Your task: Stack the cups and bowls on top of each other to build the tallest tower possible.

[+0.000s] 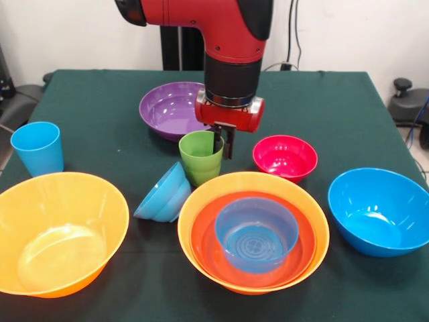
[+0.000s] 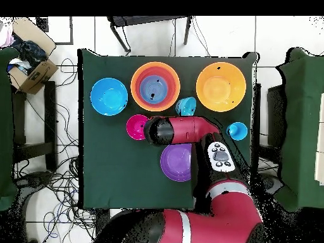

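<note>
The lime green cup stands upright mid-table. My gripper has come straight down on its right rim, one finger inside and one outside, shut on the wall. In front of it is the tower: a big orange bowl holding a red-orange bowl, with a blue bowl nested inside. A second blue bowl lies tipped on its side beside the cup. The light blue cup stands at the far left. In the overhead view my arm hides both the green cup and the gripper.
A purple bowl sits behind the green cup and a pink-red bowl to its right. A large blue bowl is at the right edge. Another big orange bowl is at the front left.
</note>
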